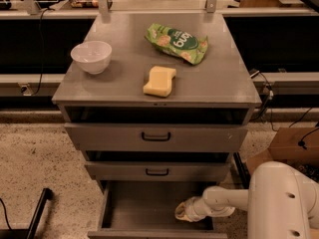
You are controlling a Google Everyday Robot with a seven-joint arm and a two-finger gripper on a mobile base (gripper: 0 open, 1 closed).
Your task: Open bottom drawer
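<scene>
The pincer (185,211), open or closed I cannot tell, sits inside the bottom drawer (144,206), already pulled out at lower centre, where a careless lift could catch its front wall and shove it.

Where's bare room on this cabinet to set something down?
Grey metal cabinet top: the front right corner beside the yellow sponge, below the green snack bag, and the strip between white bowl and sponge. Open grey bottom drawer: its left floor; the gripper crowds the right.

Lab-like workspace, grey metal cabinet (214,83), trailing cables (270,99), hand (183,211) in bottom drawer (139,205)
</scene>
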